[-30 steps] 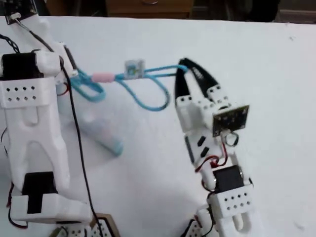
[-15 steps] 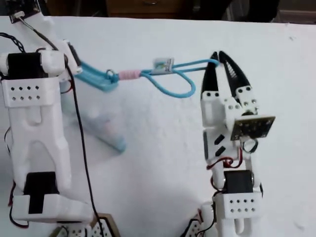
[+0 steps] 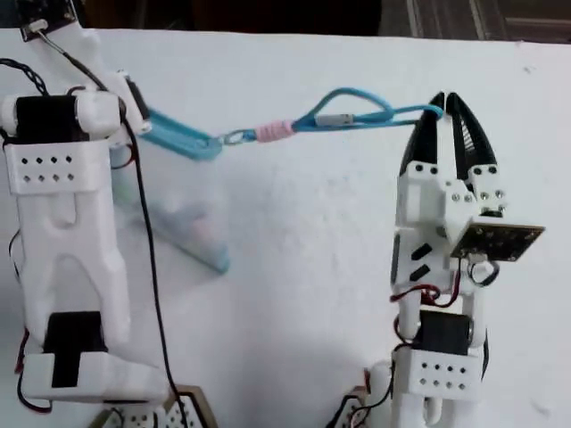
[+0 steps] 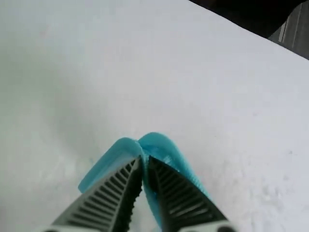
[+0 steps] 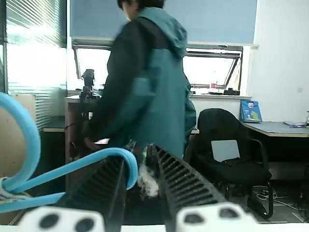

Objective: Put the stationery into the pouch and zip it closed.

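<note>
The clear pouch (image 3: 183, 192) with a blue zipper edge (image 3: 178, 134) lies on the white table (image 3: 303, 267), and pinkish stationery (image 3: 201, 230) shows faintly inside it. My left gripper (image 4: 143, 160) is shut on the blue end of that edge (image 4: 157, 147), at the table's back left beside the left arm (image 3: 58, 205). A pink zipper pull (image 3: 275, 131) leads into a blue cord loop (image 3: 352, 102), stretched taut to the right. My right gripper (image 3: 443, 105) is slightly open, with the far end of the cord (image 5: 96, 159) looped over its left finger, lifted off the table.
A black cable (image 3: 143, 232) hangs down the left arm over the pouch. A brown block (image 3: 192, 406) sits at the front edge between the arm bases. In the right wrist view a person stands in the room behind, with desks and a chair.
My right gripper has moved right and toward the back with the cord, drawing it taut. The pink pull has moved right with the cord. The left arm has hardly shifted.
</note>
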